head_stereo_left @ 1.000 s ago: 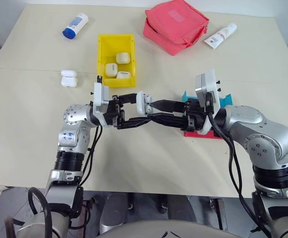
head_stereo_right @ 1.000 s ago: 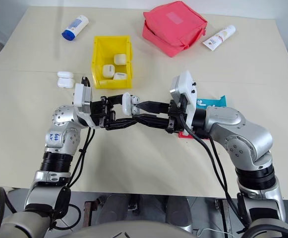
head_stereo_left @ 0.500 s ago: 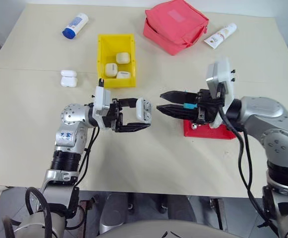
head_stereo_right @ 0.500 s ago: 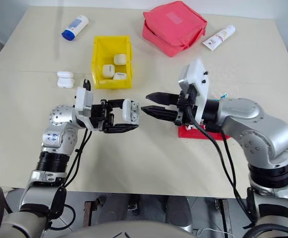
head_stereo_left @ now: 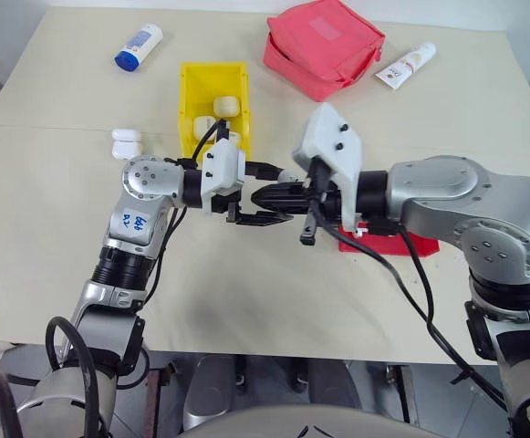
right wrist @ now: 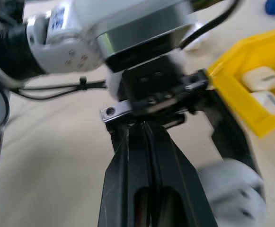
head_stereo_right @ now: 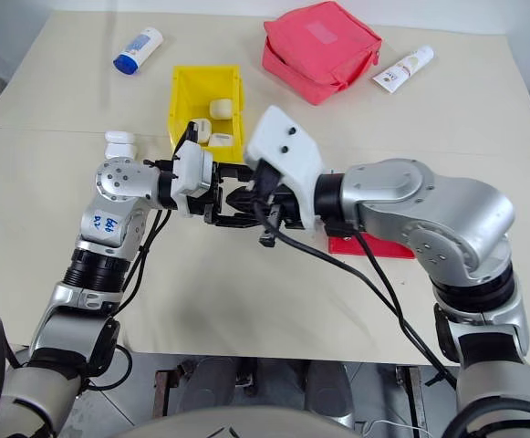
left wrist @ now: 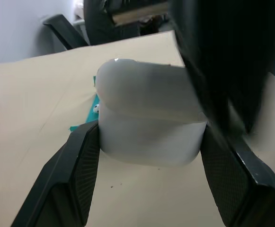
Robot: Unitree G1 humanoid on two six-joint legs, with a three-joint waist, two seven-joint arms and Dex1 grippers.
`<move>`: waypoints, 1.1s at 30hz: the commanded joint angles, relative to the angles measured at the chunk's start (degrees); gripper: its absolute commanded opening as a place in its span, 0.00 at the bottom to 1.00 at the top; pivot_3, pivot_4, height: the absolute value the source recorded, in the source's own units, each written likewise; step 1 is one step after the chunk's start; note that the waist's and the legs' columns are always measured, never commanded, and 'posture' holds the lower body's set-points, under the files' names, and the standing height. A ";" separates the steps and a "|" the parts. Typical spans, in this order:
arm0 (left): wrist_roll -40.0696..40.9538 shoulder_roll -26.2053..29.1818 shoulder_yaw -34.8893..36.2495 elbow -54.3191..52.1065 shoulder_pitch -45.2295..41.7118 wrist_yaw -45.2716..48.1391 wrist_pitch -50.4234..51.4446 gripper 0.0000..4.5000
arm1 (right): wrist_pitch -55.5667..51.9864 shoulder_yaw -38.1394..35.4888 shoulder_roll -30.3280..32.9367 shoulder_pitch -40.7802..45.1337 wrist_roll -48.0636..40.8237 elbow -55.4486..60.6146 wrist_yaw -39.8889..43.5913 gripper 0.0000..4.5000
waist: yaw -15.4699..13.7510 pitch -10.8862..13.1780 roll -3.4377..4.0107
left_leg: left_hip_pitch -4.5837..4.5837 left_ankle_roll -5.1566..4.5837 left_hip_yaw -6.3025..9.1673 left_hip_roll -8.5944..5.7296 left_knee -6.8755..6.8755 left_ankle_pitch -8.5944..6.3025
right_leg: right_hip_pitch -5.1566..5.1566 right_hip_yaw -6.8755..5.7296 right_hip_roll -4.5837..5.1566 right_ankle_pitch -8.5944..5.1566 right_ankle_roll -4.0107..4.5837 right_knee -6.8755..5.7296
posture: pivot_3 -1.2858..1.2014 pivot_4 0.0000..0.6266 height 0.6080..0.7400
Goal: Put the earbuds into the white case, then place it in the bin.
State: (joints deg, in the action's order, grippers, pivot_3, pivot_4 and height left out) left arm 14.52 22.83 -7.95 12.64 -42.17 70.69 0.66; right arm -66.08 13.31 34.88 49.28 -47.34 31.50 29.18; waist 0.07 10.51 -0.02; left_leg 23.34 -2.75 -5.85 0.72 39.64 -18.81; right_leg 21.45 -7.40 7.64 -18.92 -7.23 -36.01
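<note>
Beige table, both my arms meet above its middle; my left gripper (left wrist: pixel 146 184) pinches the white case (left wrist: pixel 149 127) between its two fingers, lid looks up. My right gripper (right wrist: pixel 146 142), fingers pressed together, comes at the case from my right, tip just beside it; contact unclear. Bin (head_stereo_left: pixel 192 82) lies just beyond, left arm nearer. Earbuds not made out; whether any sit inside the case is hidden
</note>
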 commanded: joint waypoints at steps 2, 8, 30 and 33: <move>0.42 0.95 0.20 -0.68 -0.83 0.38 -0.35 0.63 | 2.07 1.08 0.21 1.06 3.77 -0.46 1.70 0.01 | 0.02 0.00 0.00 | 0.00 0.00 0.00 0.01 0.00 0.00 | 0.01 -0.01 -0.01 0.00 0.00 0.00 | 0.52 0.24 1.00; 2.24 2.43 2.52 -1.75 0.25 -0.06 0.71 0.63 | 2.57 -0.09 5.89 -1.30 6.52 -0.21 5.29 0.01 | -0.04 0.00 -0.01 | 0.01 -0.01 0.02 0.00 0.01 0.00 | 0.00 -0.01 0.01 0.00 0.00 0.00 | 0.52 0.24 1.00; 4.99 1.96 11.16 2.90 0.31 -11.84 3.04 0.63 | 26.66 -25.47 10.37 -27.45 5.04 -13.17 26.01 0.67 | -0.52 0.00 -0.04 | -0.01 -0.04 -0.06 0.00 0.00 0.00 | -0.03 0.02 0.01 0.02 -0.03 0.03 | 0.52 0.24 1.00; 3.32 2.08 13.42 11.40 -4.05 -16.55 0.38 0.63 | 27.37 -26.82 10.30 -29.44 4.17 -12.92 27.48 0.90 | -0.75 0.01 -0.06 | -0.02 -0.03 -0.05 0.02 0.00 0.00 | -0.03 0.00 -0.02 0.02 -0.03 0.03 | 0.52 0.24 1.00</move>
State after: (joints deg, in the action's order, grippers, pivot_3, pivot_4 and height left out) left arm 17.99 24.67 2.86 21.86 -43.98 56.60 3.17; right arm -40.04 -11.22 44.61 20.07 -41.82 17.55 55.68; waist -0.69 10.52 -0.07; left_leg 23.32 -2.78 -5.91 0.74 39.65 -18.80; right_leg 21.43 -7.40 7.62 -18.90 -7.26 -35.97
